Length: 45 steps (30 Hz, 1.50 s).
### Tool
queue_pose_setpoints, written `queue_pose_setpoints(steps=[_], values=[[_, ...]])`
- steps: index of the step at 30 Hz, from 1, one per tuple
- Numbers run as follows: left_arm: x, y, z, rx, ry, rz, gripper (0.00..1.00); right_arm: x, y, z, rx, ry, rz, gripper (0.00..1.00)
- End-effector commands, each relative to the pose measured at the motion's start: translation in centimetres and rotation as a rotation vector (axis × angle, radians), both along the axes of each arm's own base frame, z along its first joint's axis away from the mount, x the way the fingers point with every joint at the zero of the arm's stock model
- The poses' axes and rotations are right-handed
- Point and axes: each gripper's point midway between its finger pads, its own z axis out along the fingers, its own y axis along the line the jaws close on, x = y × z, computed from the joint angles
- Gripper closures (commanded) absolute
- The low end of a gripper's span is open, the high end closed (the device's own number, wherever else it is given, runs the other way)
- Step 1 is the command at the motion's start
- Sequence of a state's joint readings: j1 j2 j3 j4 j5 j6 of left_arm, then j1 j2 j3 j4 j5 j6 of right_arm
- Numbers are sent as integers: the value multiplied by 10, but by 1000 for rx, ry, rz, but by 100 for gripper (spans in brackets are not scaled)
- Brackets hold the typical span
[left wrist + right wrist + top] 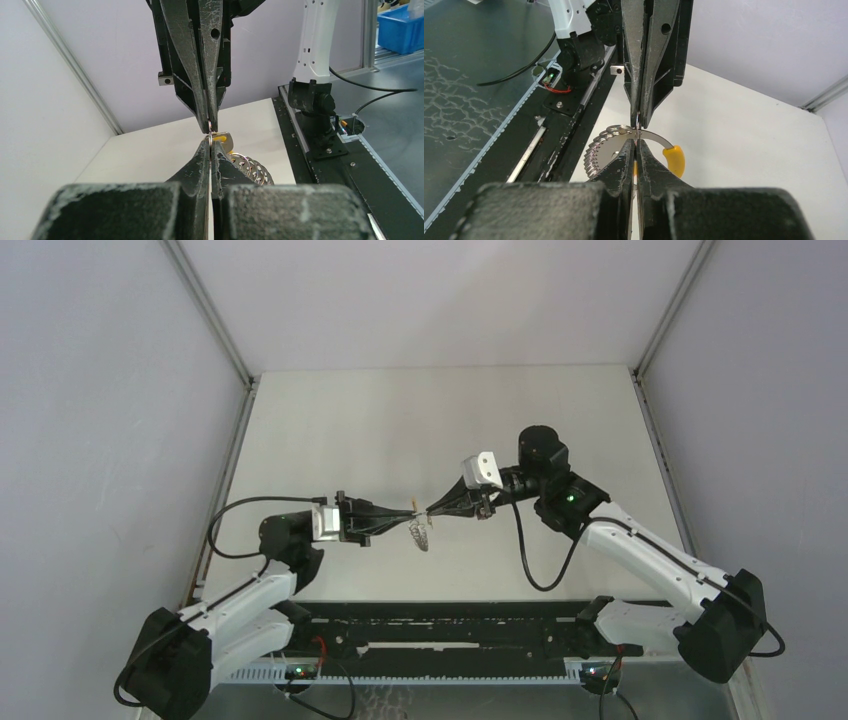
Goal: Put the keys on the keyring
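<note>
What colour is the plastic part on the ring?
The part is yellow-orange; best in right wrist view.

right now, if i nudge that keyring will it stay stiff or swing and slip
Likely swings: the keyring dangles below where the left tool and right tool pinch it. Probably hard and slippery: thin shiny metal. Seems light: narrow tips alone carry it.

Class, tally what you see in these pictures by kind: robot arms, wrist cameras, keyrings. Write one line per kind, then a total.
Robot arms: 2, the left arm and the right arm
Wrist cameras: 2, the left wrist camera and the right wrist camera
Keyrings: 1, the keyring, where the two arms' tips meet
Total: 5
</note>
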<state>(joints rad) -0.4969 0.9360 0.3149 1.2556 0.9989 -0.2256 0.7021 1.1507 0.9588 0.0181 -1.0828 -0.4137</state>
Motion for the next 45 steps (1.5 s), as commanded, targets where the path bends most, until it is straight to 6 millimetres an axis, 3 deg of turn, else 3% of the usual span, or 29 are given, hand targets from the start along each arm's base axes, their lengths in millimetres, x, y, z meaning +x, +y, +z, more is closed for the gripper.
queue_pose_setpoints(steps=[1, 45], values=[[-4, 5, 35, -72, -119, 12, 100, -7, 3, 21, 34, -54, 44, 100], [-5, 5, 35, -73, -123, 11, 100, -2, 3, 21, 29, -63, 6, 100]])
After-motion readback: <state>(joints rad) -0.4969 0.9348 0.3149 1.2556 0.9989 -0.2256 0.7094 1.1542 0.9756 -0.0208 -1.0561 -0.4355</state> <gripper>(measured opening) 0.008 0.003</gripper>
